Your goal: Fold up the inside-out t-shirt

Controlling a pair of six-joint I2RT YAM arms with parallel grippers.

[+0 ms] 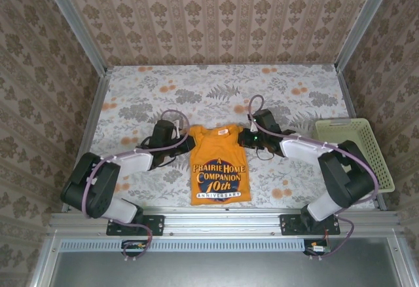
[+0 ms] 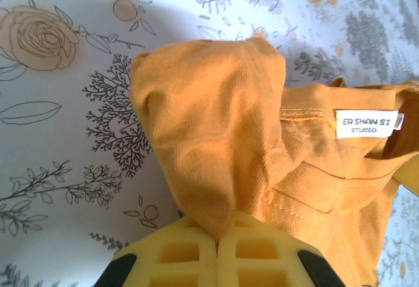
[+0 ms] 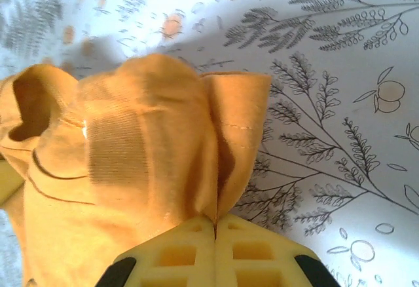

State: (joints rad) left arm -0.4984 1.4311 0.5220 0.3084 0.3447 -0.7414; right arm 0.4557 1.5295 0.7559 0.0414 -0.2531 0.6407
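Note:
The mustard-orange t-shirt lies flat in the middle of the table, gold lettering facing up, collar toward the far side. My left gripper pinches the shirt's top left corner. In the left wrist view the yellow jaws are shut on a bunched fold of the shirt, with the white neck label to the right. My right gripper pinches the top right corner. Seen from the right wrist, its jaws are shut on gathered orange cloth.
A pale cream mesh basket stands at the table's right edge, beside the right arm. Patterned walls close in the table on three sides. A metal rail runs along the near edge.

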